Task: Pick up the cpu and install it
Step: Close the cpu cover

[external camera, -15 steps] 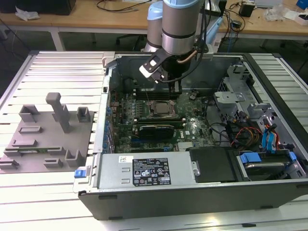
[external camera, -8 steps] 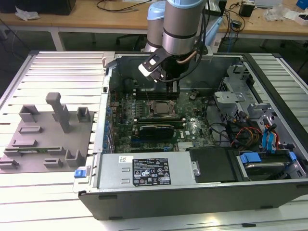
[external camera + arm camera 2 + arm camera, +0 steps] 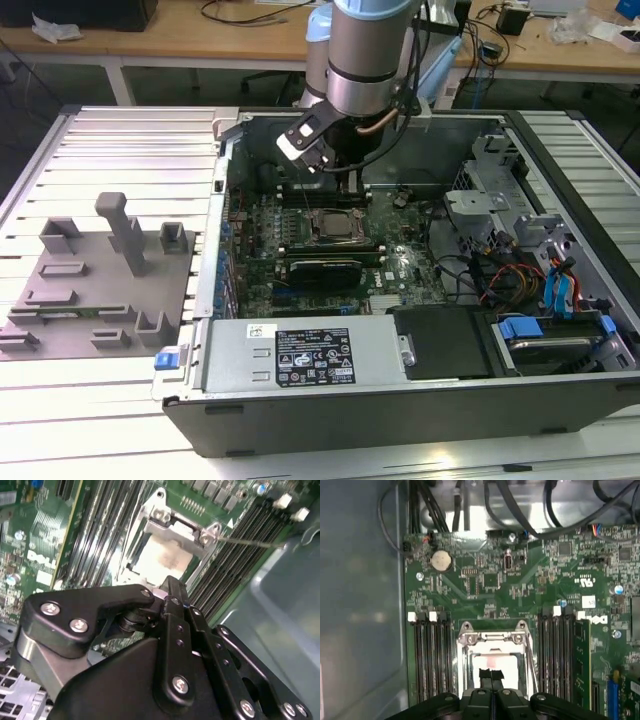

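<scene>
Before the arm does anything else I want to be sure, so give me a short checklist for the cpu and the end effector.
1. The cpu lies inside the socket frame, first wrist view: ok.
2. The cpu is seated flat and fully down: cannot tell.
3. The end effector is over the cpu: ok.
4. The end effector is shut, fingers together: ok.
5. The socket frame is latched: cannot tell.
6. The memory slots beside the socket are clear of the end effector: ok.
</scene>
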Available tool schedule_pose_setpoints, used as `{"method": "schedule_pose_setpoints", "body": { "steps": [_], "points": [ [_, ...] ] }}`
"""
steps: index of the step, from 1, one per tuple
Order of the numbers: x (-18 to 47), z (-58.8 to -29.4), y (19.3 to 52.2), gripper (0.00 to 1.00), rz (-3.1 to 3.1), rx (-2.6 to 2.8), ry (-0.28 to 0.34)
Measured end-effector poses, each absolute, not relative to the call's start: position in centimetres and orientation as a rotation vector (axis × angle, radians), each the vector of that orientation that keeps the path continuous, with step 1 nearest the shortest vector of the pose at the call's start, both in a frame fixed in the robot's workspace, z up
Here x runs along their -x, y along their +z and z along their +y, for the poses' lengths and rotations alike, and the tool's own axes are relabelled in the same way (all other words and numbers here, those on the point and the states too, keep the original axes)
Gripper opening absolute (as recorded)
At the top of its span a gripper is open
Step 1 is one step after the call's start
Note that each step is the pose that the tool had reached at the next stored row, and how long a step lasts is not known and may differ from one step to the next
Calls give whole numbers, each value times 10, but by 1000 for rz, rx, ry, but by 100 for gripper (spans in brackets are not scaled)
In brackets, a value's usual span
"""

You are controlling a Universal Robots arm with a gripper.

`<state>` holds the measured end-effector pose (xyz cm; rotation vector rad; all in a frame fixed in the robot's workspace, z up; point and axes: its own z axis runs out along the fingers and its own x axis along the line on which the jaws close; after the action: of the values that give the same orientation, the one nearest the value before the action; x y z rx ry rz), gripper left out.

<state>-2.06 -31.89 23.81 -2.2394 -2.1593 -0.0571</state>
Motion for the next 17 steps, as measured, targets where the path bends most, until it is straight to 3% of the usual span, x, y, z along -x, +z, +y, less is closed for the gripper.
{"method": "schedule_pose_setpoints", "body": {
  "steps": [17],
  "points": [
    [22,-323,236,11,-2507,1835,-46]
  ]
}}
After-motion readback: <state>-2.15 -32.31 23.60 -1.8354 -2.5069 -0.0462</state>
